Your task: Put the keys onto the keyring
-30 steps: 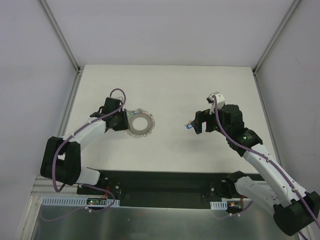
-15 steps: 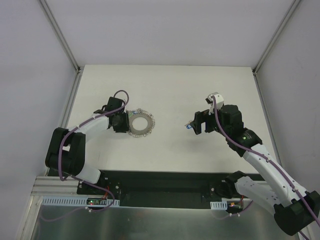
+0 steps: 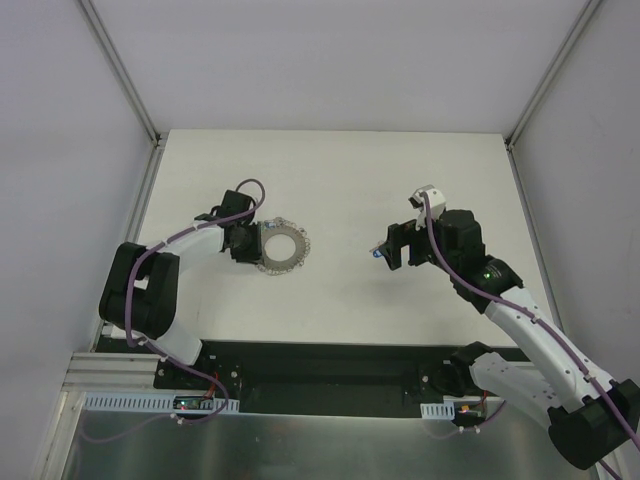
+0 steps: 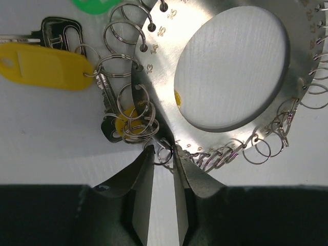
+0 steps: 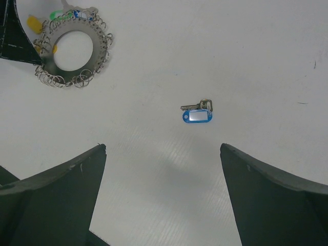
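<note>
The keyring (image 4: 169, 77) is a flat grey disc with numbered holes and small split rings round its rim; it lies on the table left of centre (image 3: 280, 248). A yellow-tagged key (image 4: 41, 65), a green tag (image 4: 95, 5) and a second yellow tag (image 4: 130, 110) hang at its left side. My left gripper (image 4: 164, 149) is at the disc's left rim, jaws narrow, closing on one small split ring (image 4: 165, 155). A blue-tagged key (image 5: 197, 114) lies loose on the table. My right gripper (image 5: 163, 147) hovers wide open just short of it, holding nothing.
The white table (image 3: 330, 170) is walled by a metal frame on the left (image 3: 140, 200) and right (image 3: 530, 200). A black base plate (image 3: 330, 365) runs along the near edge. The keyring also shows in the right wrist view (image 5: 72, 51), far from the blue key.
My left arm has moved down towards the keyring and the jaws have narrowed around the split ring. The keyring, the blue key and the right arm have stayed put.
</note>
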You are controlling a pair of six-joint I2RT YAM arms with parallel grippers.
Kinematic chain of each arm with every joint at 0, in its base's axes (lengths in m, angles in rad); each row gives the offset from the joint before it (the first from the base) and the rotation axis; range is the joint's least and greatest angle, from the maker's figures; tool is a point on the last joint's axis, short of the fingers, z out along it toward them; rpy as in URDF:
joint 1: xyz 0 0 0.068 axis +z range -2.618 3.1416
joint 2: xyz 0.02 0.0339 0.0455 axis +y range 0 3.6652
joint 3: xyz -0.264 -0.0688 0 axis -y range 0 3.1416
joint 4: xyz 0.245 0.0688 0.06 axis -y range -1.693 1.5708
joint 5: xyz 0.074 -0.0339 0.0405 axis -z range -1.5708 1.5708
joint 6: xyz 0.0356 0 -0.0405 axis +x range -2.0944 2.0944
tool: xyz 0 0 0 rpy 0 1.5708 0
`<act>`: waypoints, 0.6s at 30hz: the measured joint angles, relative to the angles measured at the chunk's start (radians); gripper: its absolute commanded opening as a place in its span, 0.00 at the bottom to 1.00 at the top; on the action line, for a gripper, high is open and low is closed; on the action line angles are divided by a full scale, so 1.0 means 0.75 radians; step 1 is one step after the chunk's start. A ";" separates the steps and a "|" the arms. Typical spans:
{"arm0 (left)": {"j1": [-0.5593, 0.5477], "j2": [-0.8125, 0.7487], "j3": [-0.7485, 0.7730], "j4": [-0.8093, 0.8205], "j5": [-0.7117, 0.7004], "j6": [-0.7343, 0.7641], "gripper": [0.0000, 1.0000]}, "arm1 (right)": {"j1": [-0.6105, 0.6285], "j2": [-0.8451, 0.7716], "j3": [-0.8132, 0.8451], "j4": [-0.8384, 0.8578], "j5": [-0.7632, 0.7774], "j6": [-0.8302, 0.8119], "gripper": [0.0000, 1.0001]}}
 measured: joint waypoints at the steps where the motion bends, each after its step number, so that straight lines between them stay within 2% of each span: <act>1: -0.001 0.013 0.001 -0.003 0.001 0.001 0.19 | 0.001 0.002 0.000 0.000 0.000 0.000 0.97; 9: -0.010 0.042 0.013 -0.028 0.004 0.001 0.18 | 0.008 0.020 0.000 0.000 0.001 0.001 0.97; 11: -0.015 0.042 0.013 -0.032 0.005 0.000 0.10 | 0.009 0.024 0.000 0.000 0.001 0.001 0.97; 14: -0.019 0.042 0.014 -0.040 0.014 -0.001 0.03 | 0.009 0.031 0.000 0.000 0.001 -0.001 0.97; 18: -0.026 0.036 0.020 -0.052 0.028 -0.001 0.00 | 0.011 0.045 0.000 0.000 0.001 -0.001 0.97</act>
